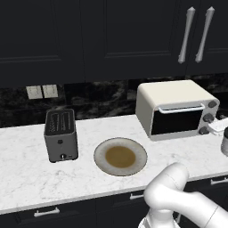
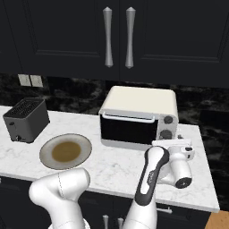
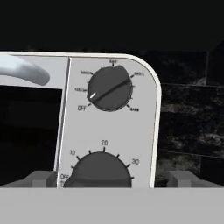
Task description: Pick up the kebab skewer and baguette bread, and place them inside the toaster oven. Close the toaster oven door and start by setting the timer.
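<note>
Toaster oven (image 1: 176, 109): cream-white box at the back right of the marble bench (image 1: 26, 173), below the dark wall cabinets (image 1: 111, 35).
Toaster oven door (image 2: 129, 129): shut, dark glass upright, silver bar handle (image 2: 127, 117) along its top edge.
Knobs: upper dial (image 3: 109, 89) has its white mark pointing lower left, between OFF and the next label; timer dial (image 3: 101, 170) sits below it, numbered 10, 20, 30.
Hand (image 2: 179, 150): in front of the oven's knob column, fingers spread wide to either side of the timer dial, gripping nothing.
Plate (image 1: 120, 156): round, brown centre, lying left of the oven.
Toaster (image 1: 61, 135): grey two-slot, left of the plate.
</note>
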